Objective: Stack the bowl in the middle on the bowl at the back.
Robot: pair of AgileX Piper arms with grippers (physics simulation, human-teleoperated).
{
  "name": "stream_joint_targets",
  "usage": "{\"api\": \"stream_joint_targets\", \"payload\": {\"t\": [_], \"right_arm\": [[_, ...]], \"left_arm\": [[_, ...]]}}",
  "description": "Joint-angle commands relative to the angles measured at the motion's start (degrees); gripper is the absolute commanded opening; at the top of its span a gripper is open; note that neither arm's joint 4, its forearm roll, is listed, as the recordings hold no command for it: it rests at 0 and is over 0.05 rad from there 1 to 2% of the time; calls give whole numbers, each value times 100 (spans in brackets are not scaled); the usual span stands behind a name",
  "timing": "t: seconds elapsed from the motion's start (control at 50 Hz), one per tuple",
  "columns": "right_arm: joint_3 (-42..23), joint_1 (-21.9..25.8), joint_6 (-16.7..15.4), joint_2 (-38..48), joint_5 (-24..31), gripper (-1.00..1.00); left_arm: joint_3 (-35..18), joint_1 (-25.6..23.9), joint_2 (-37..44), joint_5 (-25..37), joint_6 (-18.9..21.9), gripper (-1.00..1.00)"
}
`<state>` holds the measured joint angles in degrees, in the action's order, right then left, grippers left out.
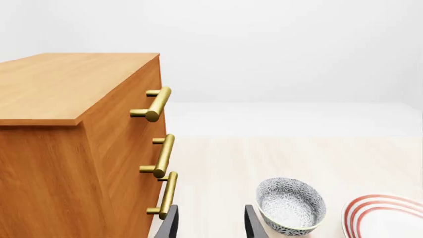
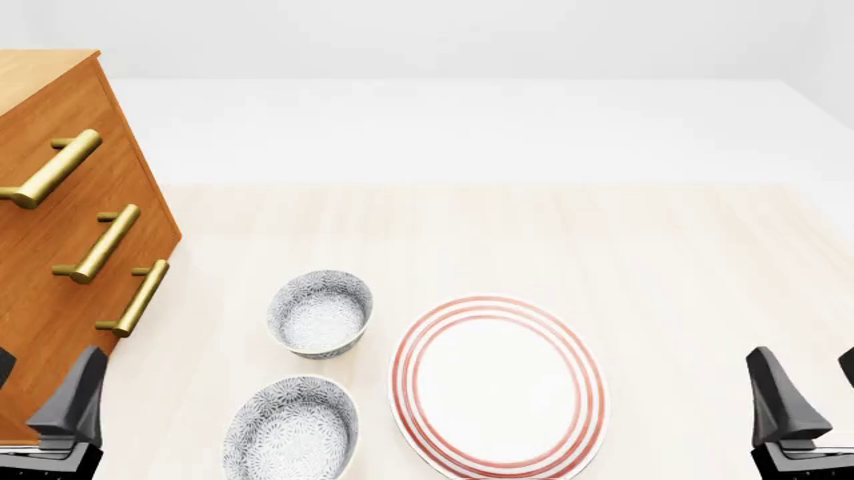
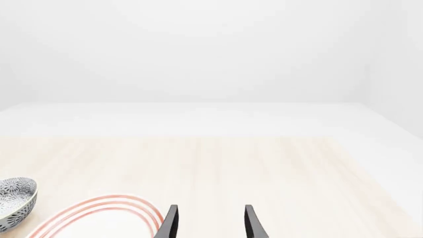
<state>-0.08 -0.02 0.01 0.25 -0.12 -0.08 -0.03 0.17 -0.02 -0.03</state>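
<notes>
Two speckled bowls sit left of centre on a pale wooden table, one behind the other, beside a red-ringed plate [image 2: 497,385]. The front view shows only these two: the near bowl [image 2: 291,430] at the table's front edge and the far bowl [image 2: 320,312] just behind it, apart from it and close to the plate's rim. If the near one is the task's middle bowl and the far one its target, which these views cannot settle, the lift runs straight away from the arms. The left gripper [image 2: 40,405] hangs low at the front-left corner, near a wooden chest [image 2: 60,250] with brass handles; its fingers stand apart, holding nothing. The right gripper [image 2: 801,400], also spread and empty, waits across the plate, well apart from both bowls. The left arm is plainly the nearer. The left wrist view catches one bowl [image 1: 290,205] just off its fingertips, with the chest filling one side; the right wrist view shows only a sliver of bowl [image 3: 16,202] and the plate's edge.
</notes>
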Motion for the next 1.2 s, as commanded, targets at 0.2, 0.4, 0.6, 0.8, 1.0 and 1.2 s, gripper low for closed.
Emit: {"api": "stream_joint_targets", "payload": {"t": [0.2, 0.4, 0.6, 0.8, 1.0, 1.2], "right_arm": [[-41, -33, 35, 9, 47, 100], [-69, -66, 75, 9, 77, 100], [-106, -112, 89, 2, 86, 100], [-128, -139, 146, -7, 99, 100], [-153, -141, 113, 14, 78, 100], [-157, -136, 112, 7, 87, 100]], "left_arm": [[-3, -19, 348, -207, -87, 100], [-6, -5, 500, -310, -90, 100], [-434, -354, 1046, -323, -149, 100], [-1738, -676, 1324, 452, -74, 100], [-2686, -1134, 2050, 1380, 18, 100], [-3528, -1400, 3143, 2378, -178, 100]]}}
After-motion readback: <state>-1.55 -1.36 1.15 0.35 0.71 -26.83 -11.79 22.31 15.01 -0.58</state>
